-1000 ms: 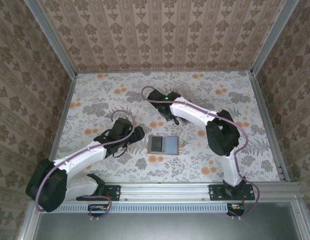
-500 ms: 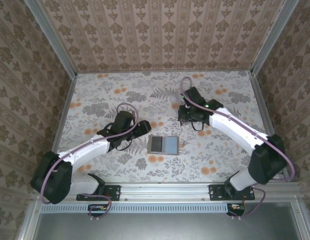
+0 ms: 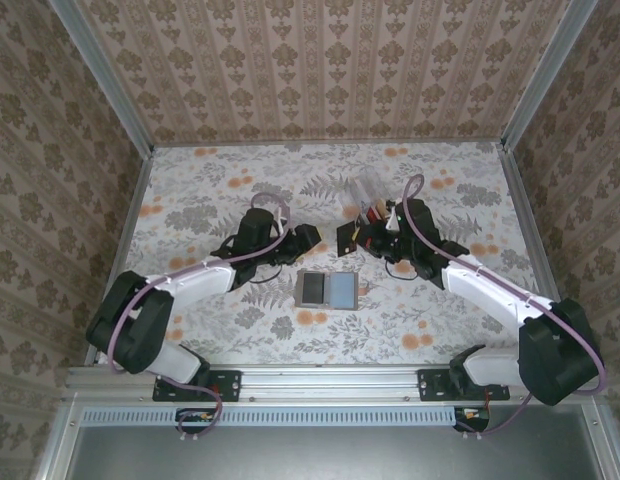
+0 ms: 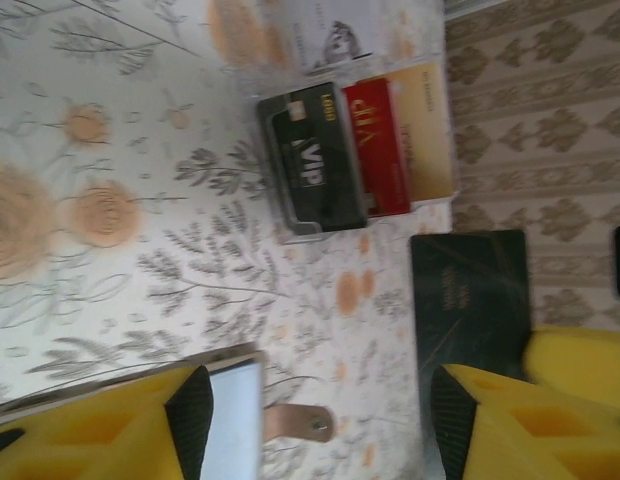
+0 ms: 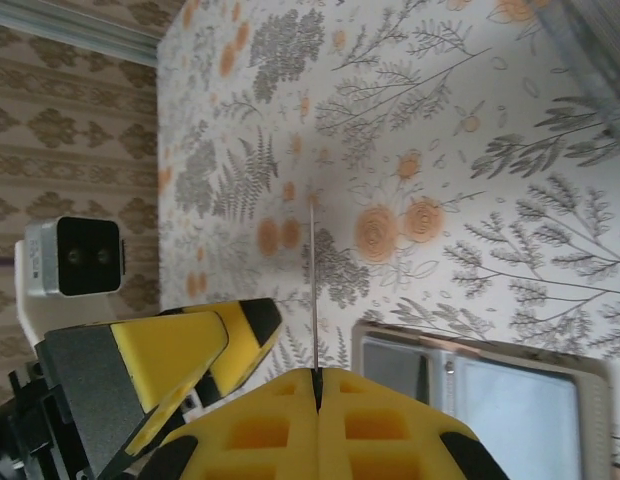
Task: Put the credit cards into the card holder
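Card holder (image 3: 327,289) lies open and flat mid-table, two panels side by side, just nearer the arm bases than both grippers. The right wrist view has it at the lower right, beside the right gripper's fingertips. In the left wrist view one corner of it and its small tab (image 4: 290,422) sit between the fingers of the left gripper (image 4: 318,408).

Room: the table (image 3: 210,190) is bare on the holder's left, right and near sides, and the walls are well apart from it. The clear box (image 3: 368,188) stands just beyond the right gripper. In it lie a black VIP card (image 4: 315,160), a red card (image 4: 380,145) and an orange-yellow card (image 4: 425,130), overlapping.

Right gripper: pads pressed together on a black card (image 5: 314,290), which sticks out past the fingertips, edge-on to its own camera. From above, that card hangs just beyond the holder's far edge.

Left gripper: jaws stand apart with nothing gripped. It faces the held card from just beside it; whether they touch, I cannot tell.
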Robot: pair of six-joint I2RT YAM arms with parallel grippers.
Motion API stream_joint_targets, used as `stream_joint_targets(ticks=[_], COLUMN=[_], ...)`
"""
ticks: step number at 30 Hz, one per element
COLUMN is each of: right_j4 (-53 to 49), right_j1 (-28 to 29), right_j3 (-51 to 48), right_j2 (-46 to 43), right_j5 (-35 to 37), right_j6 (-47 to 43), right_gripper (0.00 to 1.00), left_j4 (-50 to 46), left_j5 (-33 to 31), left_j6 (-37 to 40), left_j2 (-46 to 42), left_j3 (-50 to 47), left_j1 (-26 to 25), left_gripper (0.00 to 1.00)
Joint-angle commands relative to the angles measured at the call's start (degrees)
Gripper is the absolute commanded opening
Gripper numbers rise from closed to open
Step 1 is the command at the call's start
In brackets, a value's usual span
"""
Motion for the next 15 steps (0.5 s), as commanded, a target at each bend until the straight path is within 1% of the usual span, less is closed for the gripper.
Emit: stream_joint_targets(ticks=[1, 5, 15], right_j4=[7.8, 10.0, 15.1], right_j1=[0.1, 0.1, 0.2], right_j3=[-1.6, -2.4, -2.4], right_j2=[-1.1, -0.5, 2.4], right_j5=[-2.5, -3.6, -7.0], right_j6=[4.8, 6.0, 8.2], right_gripper=[0.0, 0.0, 0.0], left_j4=[9.8, 11.6, 12.8], left_j5=[4.2, 5.1, 6.9], left_j6=[-5.4, -6.2, -6.7], left_j2=[1.6, 2.7, 3.1], left_j3=[0.7, 0.9, 1.5], left_j1=[0.5, 0.5, 0.4], left_gripper=[0.6, 0.57, 0.47])
